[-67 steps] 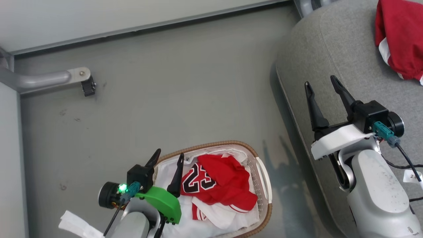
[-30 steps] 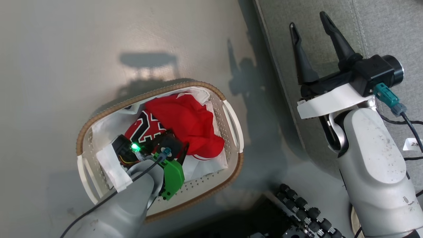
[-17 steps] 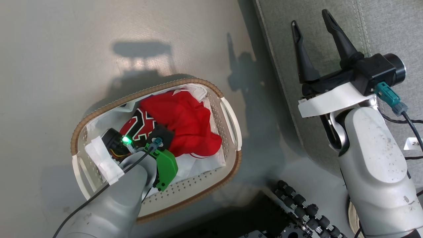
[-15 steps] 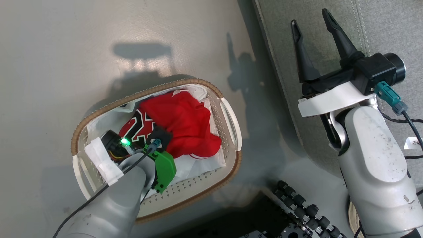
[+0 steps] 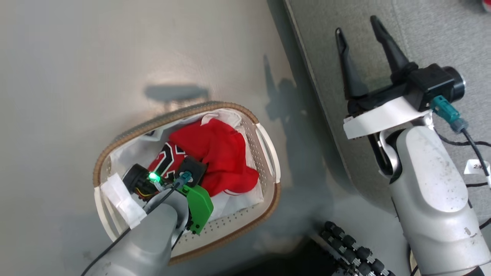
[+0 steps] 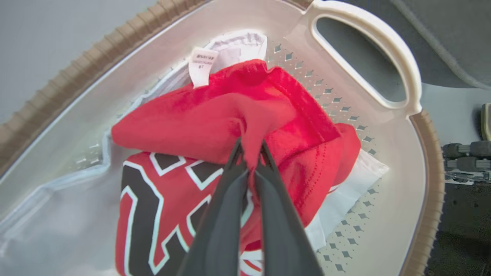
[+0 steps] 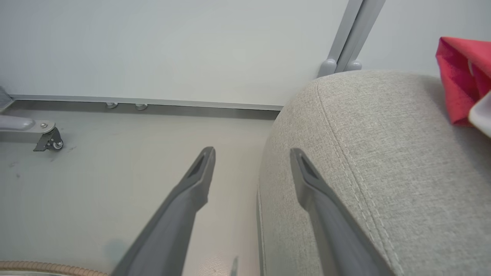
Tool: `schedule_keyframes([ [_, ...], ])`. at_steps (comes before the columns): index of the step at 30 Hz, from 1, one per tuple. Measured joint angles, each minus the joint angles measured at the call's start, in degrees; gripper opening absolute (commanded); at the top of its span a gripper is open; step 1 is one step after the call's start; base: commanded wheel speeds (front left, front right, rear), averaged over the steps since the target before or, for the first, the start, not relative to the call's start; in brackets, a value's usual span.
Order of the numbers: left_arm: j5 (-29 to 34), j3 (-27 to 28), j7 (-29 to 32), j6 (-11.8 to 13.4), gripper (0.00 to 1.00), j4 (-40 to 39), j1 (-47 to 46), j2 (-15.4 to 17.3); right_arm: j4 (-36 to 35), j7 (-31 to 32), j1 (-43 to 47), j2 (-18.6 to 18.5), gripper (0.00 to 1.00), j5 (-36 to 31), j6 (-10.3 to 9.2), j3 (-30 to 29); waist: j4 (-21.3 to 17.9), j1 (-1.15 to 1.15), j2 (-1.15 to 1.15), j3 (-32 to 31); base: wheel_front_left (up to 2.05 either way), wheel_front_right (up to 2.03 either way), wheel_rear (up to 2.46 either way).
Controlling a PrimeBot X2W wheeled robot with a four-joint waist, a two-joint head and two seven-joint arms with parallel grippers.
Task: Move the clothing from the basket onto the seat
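The basket [image 5: 153, 124] stands on the floor at the lower left, holding a heap of red clothing [image 5: 218, 149]. My left arm reaches down into it. In the left wrist view my left gripper [image 6: 251, 147] is shut, pinching a raised fold of the plain red garment [image 6: 184, 122], which lies over the jersey with the black-and-white number [image 6: 153, 199]. The white liner [image 6: 57, 214] shows beneath. My right gripper [image 5: 355, 25] hovers open and empty over the left edge of the grey seat [image 5: 422, 38]. Another red garment [image 7: 460, 84] lies on the seat [image 7: 364, 153], beyond the right gripper [image 7: 252, 151].
The basket's white handle [image 6: 383, 34] faces the seat. Black rollers of my base [image 5: 353, 245] sit at the bottom right of the basket. A pale wall with a metal rail and a castor foot [image 7: 50, 140] bounds the floor beyond.
My left gripper has gone from open to shut on a fold of the red garment inside the basket. The head camera shifted slightly. The right arm has moved down a little.
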Motion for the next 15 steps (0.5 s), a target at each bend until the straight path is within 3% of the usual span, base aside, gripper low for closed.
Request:
schedule_keyframes([
  [15, -0.65, 6.2, 0.01, 0.08, 0.0, -12.77, 11.52, 0.02, 5.08, 0.0, 6.83, -0.59, 1.0, 0.93, 0.0, 0.88, 2.85, 0.0, 0.0, -14.77, 0.0, 0.0, 0.0],
])
